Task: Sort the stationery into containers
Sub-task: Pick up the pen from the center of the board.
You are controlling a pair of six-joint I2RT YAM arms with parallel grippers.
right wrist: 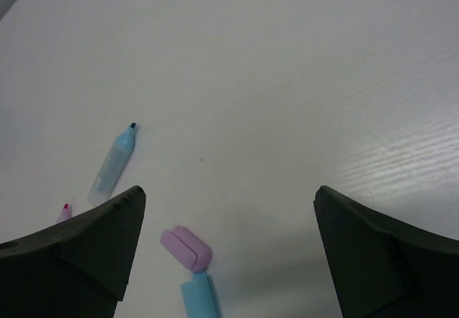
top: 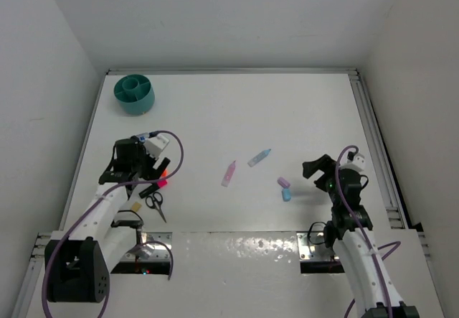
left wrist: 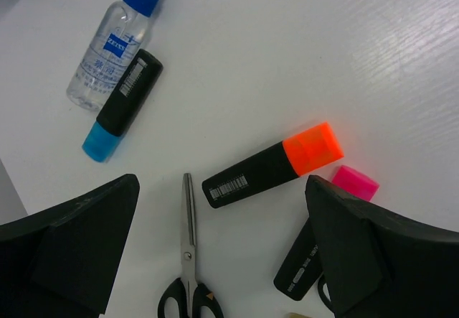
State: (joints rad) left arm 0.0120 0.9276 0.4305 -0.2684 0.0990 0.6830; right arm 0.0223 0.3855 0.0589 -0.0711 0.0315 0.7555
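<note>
Here, my left gripper (left wrist: 222, 189), jaws spread wide and empty, hangs above the orange-and-black marker (left wrist: 272, 166) at frame centre; my right gripper (right wrist: 229, 192), equally spread, grips nothing.

Both arms extended, jaws spread wide.
The left gripper (top: 136, 166) points downward at the end of its bent arm on the left side. The right gripper (top: 315, 169) tilts forward and to the left. In both wrist views the black fingers (left wrist: 72, 246) stand far apart, gripping nothing.
</note>
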